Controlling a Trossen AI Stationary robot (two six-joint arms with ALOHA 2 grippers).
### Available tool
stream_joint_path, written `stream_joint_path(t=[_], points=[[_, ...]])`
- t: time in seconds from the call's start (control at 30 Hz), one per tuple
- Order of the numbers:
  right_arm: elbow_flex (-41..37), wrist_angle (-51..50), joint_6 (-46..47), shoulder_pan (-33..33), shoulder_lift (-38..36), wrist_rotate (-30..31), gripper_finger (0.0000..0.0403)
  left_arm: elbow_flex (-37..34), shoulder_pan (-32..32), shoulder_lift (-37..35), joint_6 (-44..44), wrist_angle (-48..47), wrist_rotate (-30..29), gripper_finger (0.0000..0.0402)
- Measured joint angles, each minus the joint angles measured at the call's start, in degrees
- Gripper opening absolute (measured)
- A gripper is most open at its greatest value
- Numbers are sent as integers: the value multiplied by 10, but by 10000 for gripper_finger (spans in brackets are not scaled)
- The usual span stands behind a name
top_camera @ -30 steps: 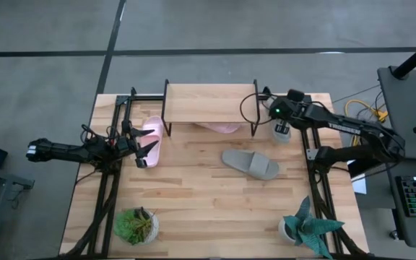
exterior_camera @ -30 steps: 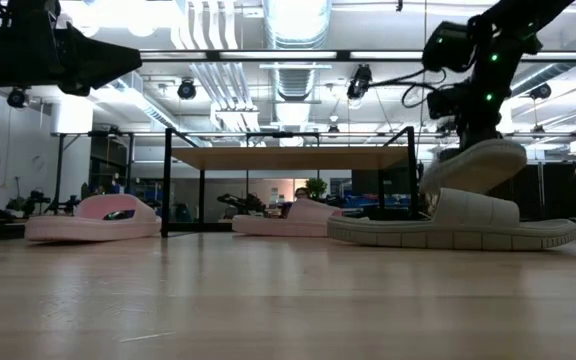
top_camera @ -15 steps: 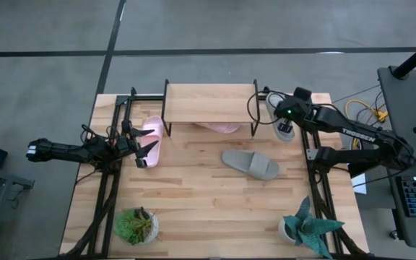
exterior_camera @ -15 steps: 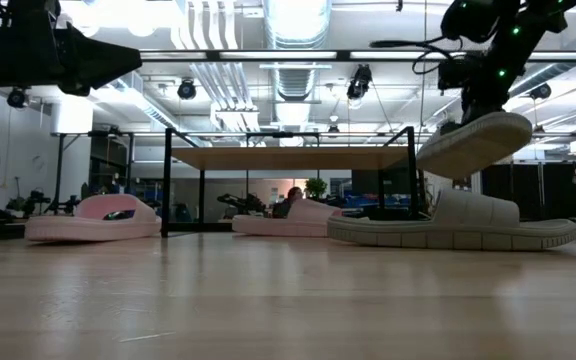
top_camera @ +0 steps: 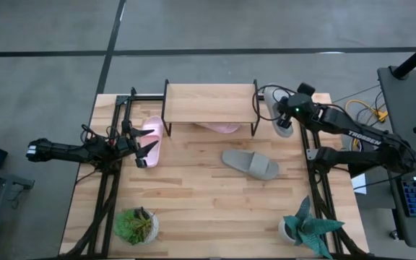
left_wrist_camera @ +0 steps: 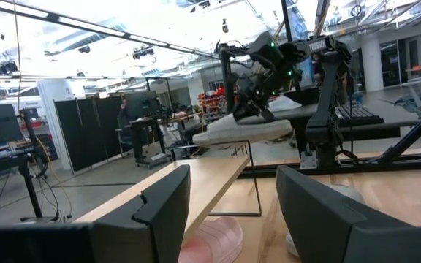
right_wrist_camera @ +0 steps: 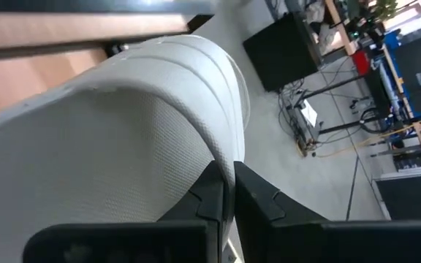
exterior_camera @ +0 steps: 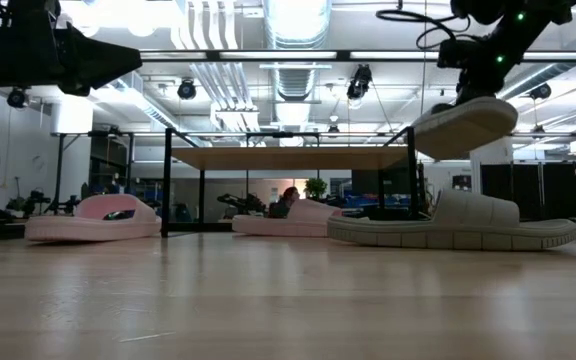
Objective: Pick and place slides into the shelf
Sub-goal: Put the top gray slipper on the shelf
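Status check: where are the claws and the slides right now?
Right claw shut on grey slide, lifted beside shelf top. Left claw open, waiting by pink slide. Other grey slide on table; nothing blocking.

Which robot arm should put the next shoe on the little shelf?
The right arm. Its gripper already holds a grey slide in the air, level with the shelf top. The left gripper waits open by a pink slide.

Two dark, slender jointed arms; the right arm (top_camera: 352,133) carries white lettering, a green indicator light and looping black cables; the left arm (top_camera: 71,150) is plain black.
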Motion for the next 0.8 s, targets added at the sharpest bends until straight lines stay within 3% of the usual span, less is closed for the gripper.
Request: stream_joint_path(t=[0.37,0.8], points=[[107,1,97,5,5,-7,13,0,0,0,0,0,0,190],[206,2,190,29,64,-81,13,0,0,0,0,0,-2,190]])
